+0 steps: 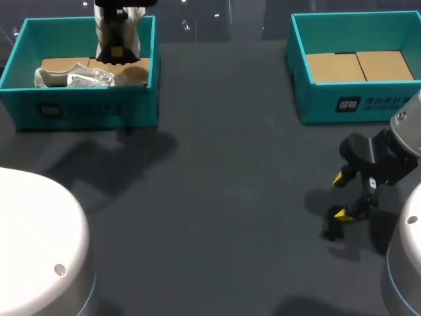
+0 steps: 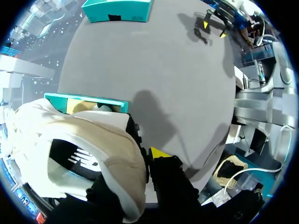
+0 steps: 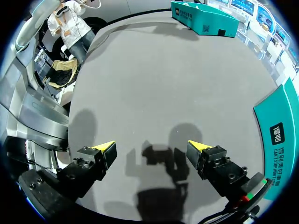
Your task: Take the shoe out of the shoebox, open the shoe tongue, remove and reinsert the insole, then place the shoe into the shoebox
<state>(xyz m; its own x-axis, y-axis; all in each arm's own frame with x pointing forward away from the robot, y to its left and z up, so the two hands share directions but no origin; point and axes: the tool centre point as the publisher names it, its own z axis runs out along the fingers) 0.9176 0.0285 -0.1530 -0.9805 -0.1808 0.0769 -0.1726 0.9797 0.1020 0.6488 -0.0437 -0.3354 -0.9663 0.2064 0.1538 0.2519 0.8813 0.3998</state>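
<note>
My left gripper (image 1: pixel 117 52) is over the left teal shoebox (image 1: pixel 85 105) at the table's far left, shut on a cream-white shoe (image 1: pixel 118 26) that it holds above the box. In the left wrist view the shoe (image 2: pixel 93 154) fills the space beside the one visible yellow fingertip (image 2: pixel 159 151), with the box's rim (image 2: pixel 88 99) just below it; the other finger is hidden by the shoe. My right gripper (image 1: pixel 348 197) hovers low over the table at the right, open and empty. Its fingers (image 3: pixel 105 148) stand wide apart over bare table.
A pale grey-white shoe-like thing (image 1: pixel 72 78) lies inside the left box. A second teal shoebox (image 1: pixel 355 99) stands at the back right, showing only its cardboard floor, with its wall (image 3: pixel 280 126) close beside my right gripper. The dark grey table (image 1: pixel 223 184) lies between them.
</note>
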